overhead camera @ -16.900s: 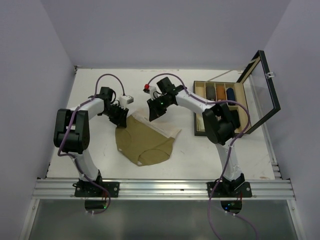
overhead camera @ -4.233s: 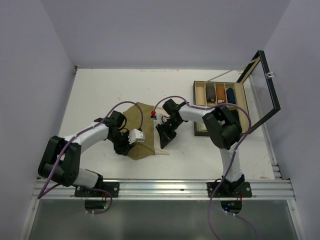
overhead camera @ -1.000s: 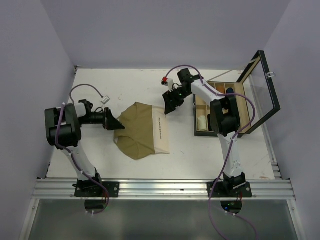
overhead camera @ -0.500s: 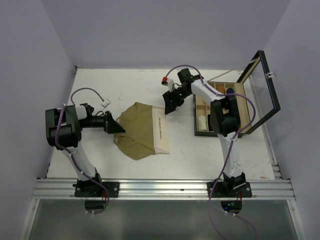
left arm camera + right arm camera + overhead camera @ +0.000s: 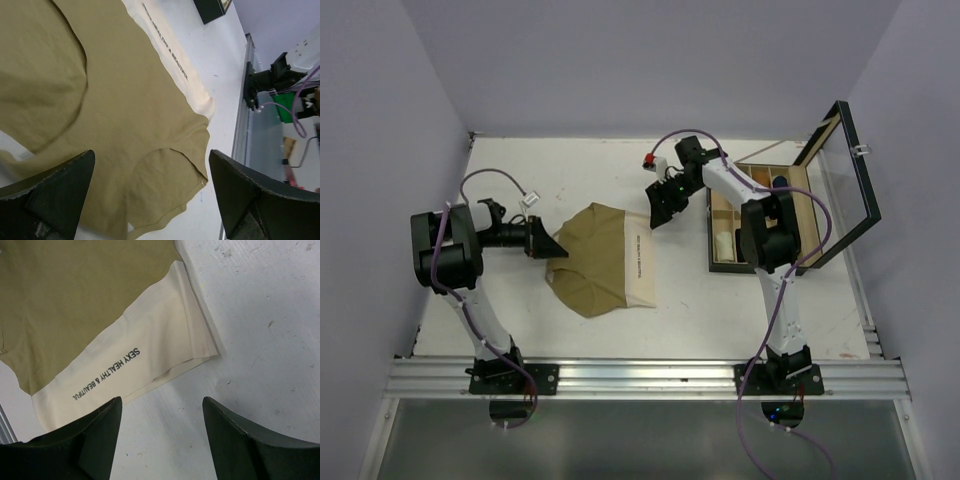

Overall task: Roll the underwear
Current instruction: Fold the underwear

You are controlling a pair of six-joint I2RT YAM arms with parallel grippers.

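The olive-tan underwear (image 5: 600,262) is lying spread flat on the desk (image 5: 520,180), its cream waistband (image 5: 642,260) running down the right side and a rounded lobe of cloth sticking out at the near end. The left gripper (image 5: 552,247) is hovering just beside the cloth's left edge, released, with nothing between its fingers. The right gripper (image 5: 660,210) is hanging near the far end of the waistband, also spread and holding nothing. The case (image 5: 712,250) is standing open to the right, well apart from the cloth.

No fold is made yet, so the step in hand is probably starting the fold. To do it well, the left gripper is needing to come down low and catch every layer at the edge, not only the top one, or the fold will be peeling open. The right gripper is best pinning the waistband so the cloth is not sliding across the smooth desk. The loose lobe is likely to be bulging out of the roll unless tucked in first.
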